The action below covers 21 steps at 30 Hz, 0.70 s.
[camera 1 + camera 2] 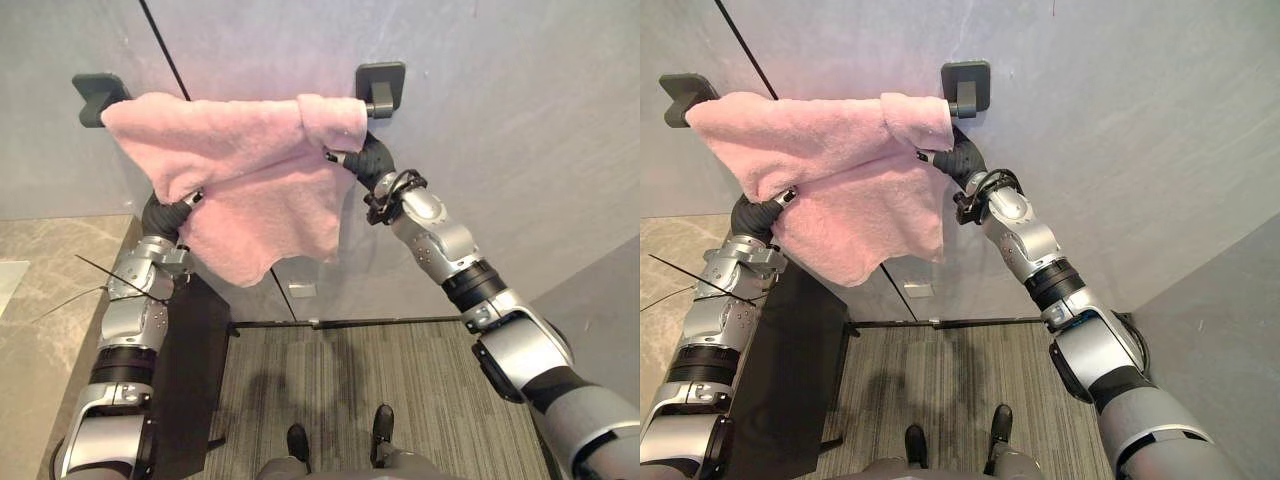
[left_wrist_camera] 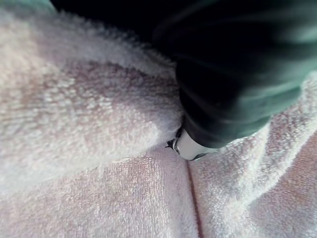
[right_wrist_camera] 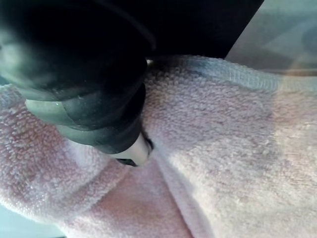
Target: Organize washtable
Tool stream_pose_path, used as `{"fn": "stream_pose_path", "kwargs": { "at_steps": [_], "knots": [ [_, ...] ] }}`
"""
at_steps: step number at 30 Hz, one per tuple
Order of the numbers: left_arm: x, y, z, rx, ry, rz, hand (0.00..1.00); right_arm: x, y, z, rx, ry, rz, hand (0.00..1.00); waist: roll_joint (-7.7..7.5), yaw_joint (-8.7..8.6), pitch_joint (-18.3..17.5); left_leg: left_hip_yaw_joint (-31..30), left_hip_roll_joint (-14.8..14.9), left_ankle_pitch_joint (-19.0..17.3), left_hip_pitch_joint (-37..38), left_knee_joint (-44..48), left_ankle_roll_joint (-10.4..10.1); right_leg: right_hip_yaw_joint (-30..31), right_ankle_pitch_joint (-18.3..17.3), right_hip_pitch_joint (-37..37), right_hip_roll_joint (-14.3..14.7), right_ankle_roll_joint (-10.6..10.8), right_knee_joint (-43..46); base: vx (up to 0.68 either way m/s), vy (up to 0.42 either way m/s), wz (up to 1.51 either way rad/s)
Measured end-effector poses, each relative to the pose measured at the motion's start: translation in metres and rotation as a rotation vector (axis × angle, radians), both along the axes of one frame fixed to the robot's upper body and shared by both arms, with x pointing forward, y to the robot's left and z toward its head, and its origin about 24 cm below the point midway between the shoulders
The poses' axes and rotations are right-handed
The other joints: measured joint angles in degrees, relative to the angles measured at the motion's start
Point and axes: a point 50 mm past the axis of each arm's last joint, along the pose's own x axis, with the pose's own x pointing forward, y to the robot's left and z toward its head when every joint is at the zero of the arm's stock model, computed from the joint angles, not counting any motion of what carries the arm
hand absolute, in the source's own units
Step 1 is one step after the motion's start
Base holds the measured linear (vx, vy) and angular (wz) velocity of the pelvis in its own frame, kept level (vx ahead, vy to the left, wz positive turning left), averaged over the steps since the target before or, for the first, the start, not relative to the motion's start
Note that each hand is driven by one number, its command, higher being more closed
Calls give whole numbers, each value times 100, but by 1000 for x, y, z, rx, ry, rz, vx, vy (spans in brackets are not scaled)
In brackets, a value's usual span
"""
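A pink towel (image 1: 250, 170) hangs over a rail between two dark wall brackets (image 1: 382, 88), bunched along the top with a longer flap dropping at the middle. My left hand (image 1: 168, 212) is pushed in under the towel's lower left fold. My right hand (image 1: 366, 160) is pressed into the towel's right edge just below the right bracket. In the left wrist view the dark cover (image 2: 233, 89) ends in pink cloth (image 2: 89, 124). The right wrist view shows the same: cover (image 3: 84, 84) against towel (image 3: 223, 139).
The other bracket (image 1: 100, 95) sits at the towel's left end on the grey wall. A marble counter (image 1: 40, 300) lies at the left, with a dark cabinet side (image 1: 190, 370) below it. Grey carpet (image 1: 400, 370) covers the floor.
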Motion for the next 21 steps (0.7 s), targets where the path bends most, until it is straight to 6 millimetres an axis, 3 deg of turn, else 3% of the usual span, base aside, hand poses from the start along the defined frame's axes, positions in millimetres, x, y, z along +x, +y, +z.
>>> {"fn": "stream_pose_path", "kwargs": {
  "at_steps": [1, 2, 6, 7, 14, 21],
  "knots": [
    [0, 0, 0, 0, 1, 1, 100, 0, 0, 0, 0, 0, 0, 100, 0, -1, 0, 3, -1, 0, 1, 3, 0, 4, 0, 0, -1, 0, 0, 0, 0, 0],
    [0, 0, 0, 0, 1, 1, 0, 0, 0, 0, -1, 0, 1, 100, 0, -2, 0, 3, -1, 0, 1, 4, 0, 4, 0, 0, 0, 0, 0, 0, 0, 0],
    [-1, 4, -5, -10, 25, 24, 0, 0, -1, 0, -2, 0, -3, 100, 1, -6, 0, 8, 0, 0, 5, 6, 0, 14, 0, 0, 1, 0, 0, 0, 0, 0],
    [-1, 5, -6, -11, 30, 25, 0, 0, -1, 0, -2, 1, -3, 0, 1, -8, 0, 8, -1, 0, 5, 6, 0, 14, 0, 0, 0, 0, 0, 0, 0, 0],
    [-4, 15, -7, 19, 63, 34, 0, 3, -12, 1, 0, 5, -18, 0, 6, -9, 4, -2, 0, 0, -3, -10, 0, -2, 1, 1, -2, -1, -1, 0, 0, 0],
    [-21, 35, -6, 129, 142, -58, 0, 6, -30, 4, -10, 4, -41, 0, 25, -14, 15, -17, 4, 6, -3, -10, -8, -19, 16, 8, -2, -22, -2, 0, 0, 0]
  ]
}}
